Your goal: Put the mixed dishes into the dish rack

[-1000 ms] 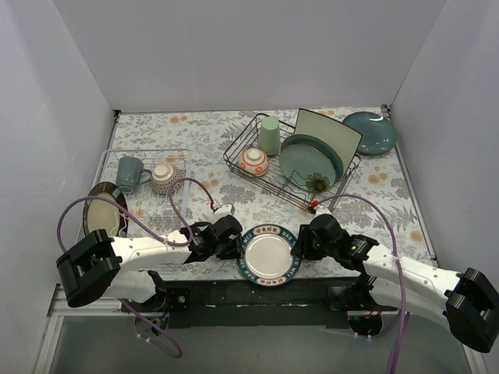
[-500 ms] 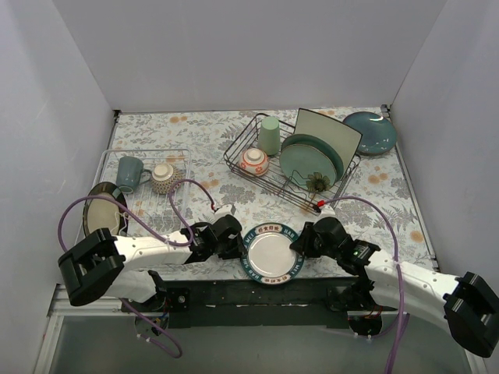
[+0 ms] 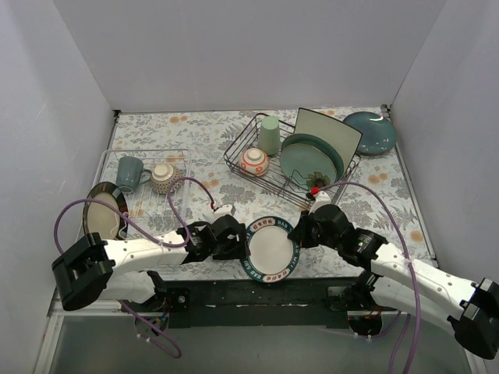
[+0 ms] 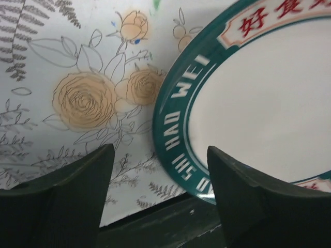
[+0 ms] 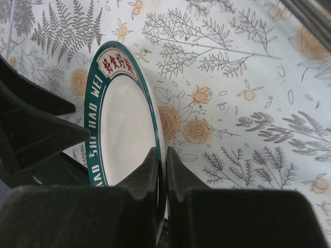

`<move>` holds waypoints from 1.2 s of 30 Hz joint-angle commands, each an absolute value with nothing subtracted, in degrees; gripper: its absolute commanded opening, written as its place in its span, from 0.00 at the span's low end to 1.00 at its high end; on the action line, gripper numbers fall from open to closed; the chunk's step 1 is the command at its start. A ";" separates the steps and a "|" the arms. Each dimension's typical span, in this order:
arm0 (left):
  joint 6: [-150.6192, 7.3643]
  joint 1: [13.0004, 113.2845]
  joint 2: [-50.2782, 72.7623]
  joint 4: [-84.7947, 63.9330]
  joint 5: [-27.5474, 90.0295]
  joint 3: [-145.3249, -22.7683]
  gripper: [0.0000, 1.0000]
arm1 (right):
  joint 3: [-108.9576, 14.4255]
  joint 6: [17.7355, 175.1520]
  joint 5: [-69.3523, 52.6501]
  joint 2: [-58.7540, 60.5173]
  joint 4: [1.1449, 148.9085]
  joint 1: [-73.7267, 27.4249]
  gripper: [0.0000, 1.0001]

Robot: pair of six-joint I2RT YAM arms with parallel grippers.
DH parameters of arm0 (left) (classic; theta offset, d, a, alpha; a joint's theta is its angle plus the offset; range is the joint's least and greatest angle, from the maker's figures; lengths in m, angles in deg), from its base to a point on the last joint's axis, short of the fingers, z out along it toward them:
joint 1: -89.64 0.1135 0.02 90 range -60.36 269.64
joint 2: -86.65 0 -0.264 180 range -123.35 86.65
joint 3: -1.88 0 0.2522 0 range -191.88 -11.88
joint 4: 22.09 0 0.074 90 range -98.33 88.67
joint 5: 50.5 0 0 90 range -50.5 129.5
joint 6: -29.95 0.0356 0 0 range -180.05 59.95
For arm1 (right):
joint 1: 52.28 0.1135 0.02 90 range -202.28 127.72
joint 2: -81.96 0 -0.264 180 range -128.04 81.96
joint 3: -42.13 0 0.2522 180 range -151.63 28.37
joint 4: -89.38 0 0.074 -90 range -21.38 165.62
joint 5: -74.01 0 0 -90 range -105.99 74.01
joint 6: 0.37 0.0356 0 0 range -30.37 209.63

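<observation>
Near edge of the worktop: R gripper (image 5: 161, 153) clenched on the rim of a green-rimmed plate (image 3: 270, 249), one finger each side. The plate stood tilted on edge, its white face w/ red characters turned up. L gripper (image 3: 238, 238) sat just beside the plate's left rim, jaws released and apart, gripping nothing. Purple cables (image 3: 78, 210) looped over both arms.

The worktop (image 3: 195, 132) wore a pale cloth printed w/ grey ferns and orange roses.

Left edge: a dark-rimmed plate (image 3: 101, 212) leaned upright in a pale wire tray (image 3: 178, 153), which held a grey-blue mug (image 3: 129, 173) and a small patterned cup (image 3: 164, 178).

Right of ctr, toward the far edge: the dish rack (image 3: 236, 149), black wire, carried a red-orange bowl (image 3: 254, 161), a pale green cup (image 3: 270, 134) mouth down, round green plates (image 3: 308, 160) upright in the slots and a white square plate (image 3: 331, 132) behind them. A teal plate (image 3: 369, 132) lay by the far right corner, outside the rack.

Plain pale walls (image 3: 234, 54) closed in the left, right and far sides.
</observation>
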State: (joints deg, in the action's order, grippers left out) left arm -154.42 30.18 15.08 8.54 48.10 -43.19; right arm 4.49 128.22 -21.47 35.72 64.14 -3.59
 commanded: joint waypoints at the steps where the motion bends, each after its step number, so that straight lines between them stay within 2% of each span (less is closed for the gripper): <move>1: -151.02 29.52 20.36 20.40 52.50 -44.48 0.83 | -5.35 118.21 -23.46 35.21 58.13 -3.15 0.01; 3: -150.23 29.52 22.04 21.20 53.38 -45.27 0.93 | -8.00 114.09 -23.64 33.72 57.87 -3.15 0.01; 5: -149.79 29.61 24.15 22.61 54.79 -45.89 0.98 | -11.61 112.23 -24.60 31.97 57.96 -3.15 0.01; 15: -149.52 29.61 28.99 26.65 57.26 -46.51 0.98 | -31.36 99.05 -29.52 25.89 54.35 -3.15 0.01; 22: -148.29 29.61 31.80 25.60 56.73 -45.98 0.98 | -43.78 87.46 -41.54 22.12 54.44 -3.15 0.01; 29: -147.94 29.61 32.51 24.81 55.94 -45.45 0.98 | -45.64 72.77 -53.95 20.00 61.72 -3.15 0.01; 36: -147.76 29.61 34.44 23.75 55.32 -44.66 0.98 | -36.68 55.98 -59.58 21.32 72.27 -3.06 0.01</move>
